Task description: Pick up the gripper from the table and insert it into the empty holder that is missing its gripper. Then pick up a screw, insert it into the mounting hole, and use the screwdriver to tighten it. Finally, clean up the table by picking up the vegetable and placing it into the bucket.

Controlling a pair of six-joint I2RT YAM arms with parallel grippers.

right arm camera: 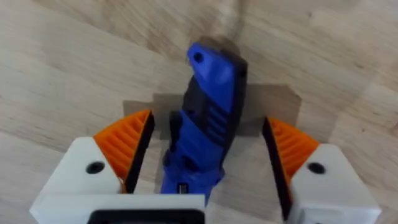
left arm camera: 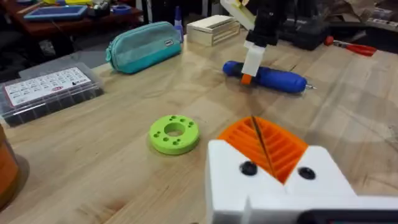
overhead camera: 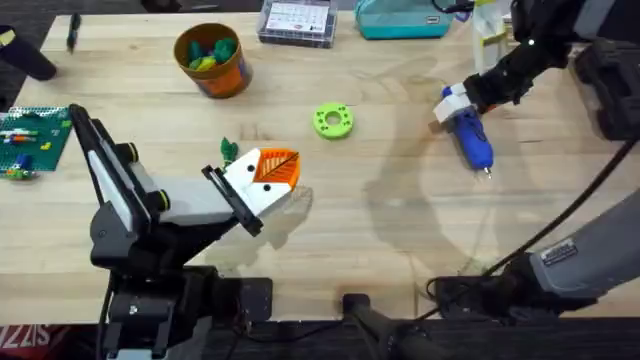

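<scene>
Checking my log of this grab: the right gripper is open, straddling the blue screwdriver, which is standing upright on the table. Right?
Not quite: the screwdriver is lying flat on the table, not upright, as the overhead view shows. The rest holds: the right gripper is open, an orange pad on each side of it.

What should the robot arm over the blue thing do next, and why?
Probably close its fingers. The right end effector sits open around the blue pen-shaped screwdriver, which lies on the wooden table, with an orange ribbed pad on each side and gaps still showing, so nothing grips it yet.
</scene>
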